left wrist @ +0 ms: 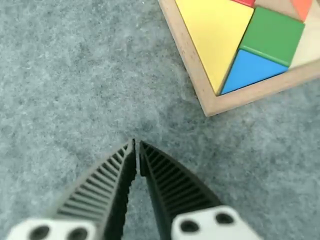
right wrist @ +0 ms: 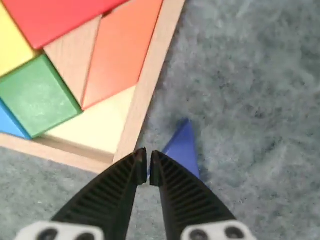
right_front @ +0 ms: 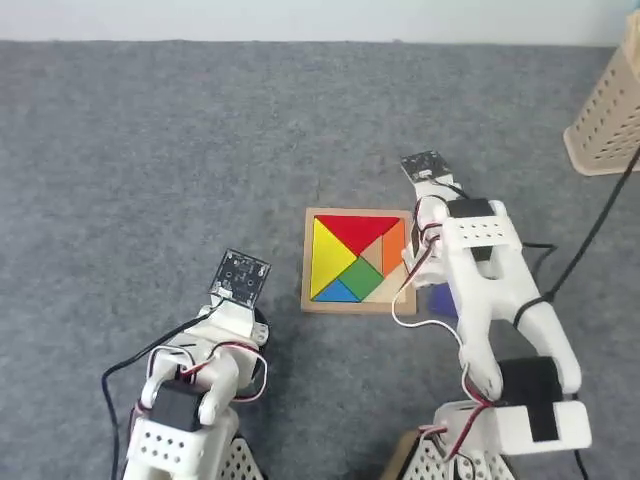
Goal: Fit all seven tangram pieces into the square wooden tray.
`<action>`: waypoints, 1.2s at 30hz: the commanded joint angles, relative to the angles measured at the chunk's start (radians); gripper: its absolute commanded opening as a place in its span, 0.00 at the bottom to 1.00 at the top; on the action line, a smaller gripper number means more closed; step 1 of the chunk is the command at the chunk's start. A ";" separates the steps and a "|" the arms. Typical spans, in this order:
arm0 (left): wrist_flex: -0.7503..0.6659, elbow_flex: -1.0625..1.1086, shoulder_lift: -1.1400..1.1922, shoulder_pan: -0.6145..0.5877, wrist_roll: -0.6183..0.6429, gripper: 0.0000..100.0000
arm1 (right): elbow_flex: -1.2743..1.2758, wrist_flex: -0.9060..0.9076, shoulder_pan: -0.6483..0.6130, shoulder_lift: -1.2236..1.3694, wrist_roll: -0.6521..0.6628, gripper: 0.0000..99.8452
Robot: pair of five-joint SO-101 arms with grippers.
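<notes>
Right jaws: pressed together, empty, just outside the tray's [right wrist: 150,95] corner, tips at the edge of the triangle [right wrist: 182,147].
Triangle: dark blue, flat on the worktop [right wrist: 260,75], just beside the tray's rim.
Tray: five coloured pieces [right_front: 335,260] seated; the pale patch [right wrist: 95,125] in the corner nearest the triangle looks unfilled.
Left jaws: pressed together, empty, over the worktop off the tray's side opposite the triangle.
Step, as judged: spread the right jaws, straddle the triangle, lift it over the rim, turn it to match the patch, lower it flat.
</notes>
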 commanded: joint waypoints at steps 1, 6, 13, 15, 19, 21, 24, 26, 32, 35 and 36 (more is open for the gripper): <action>0.006 -0.019 -0.020 0.003 0.006 0.01 | -0.002 -0.027 0.013 -0.064 -0.011 0.03; 0.006 -0.019 -0.020 0.003 0.006 0.01 | 0.014 -0.042 0.012 -0.064 -0.011 0.03; 0.006 -0.019 -0.020 0.003 0.006 0.01 | 0.051 -0.081 0.013 -0.064 -0.011 0.03; 0.006 -0.019 -0.020 0.003 0.006 0.01 | 0.051 -0.081 0.013 -0.064 -0.011 0.03; 0.006 -0.019 -0.020 0.003 0.006 0.01 | 0.051 -0.082 0.013 -0.064 -0.011 0.03; 0.006 -0.019 -0.020 0.003 0.006 0.01 | 0.051 -0.081 0.013 -0.064 -0.009 0.03; 0.006 -0.019 -0.020 0.003 0.006 0.01 | 0.051 -0.073 0.007 -0.064 -0.002 0.03; 0.006 -0.019 -0.020 0.003 0.006 0.01 | 0.052 -0.073 0.008 -0.061 -0.002 0.03; 0.006 -0.019 -0.020 0.003 0.006 0.01 | 0.048 -0.033 0.007 -0.058 0.003 0.03; 0.006 -0.019 -0.020 0.003 0.006 0.01 | 0.046 -0.028 0.005 -0.061 0.035 0.04; 0.006 -0.019 -0.020 0.003 0.006 0.01 | 0.046 -0.031 0.005 -0.054 0.037 0.05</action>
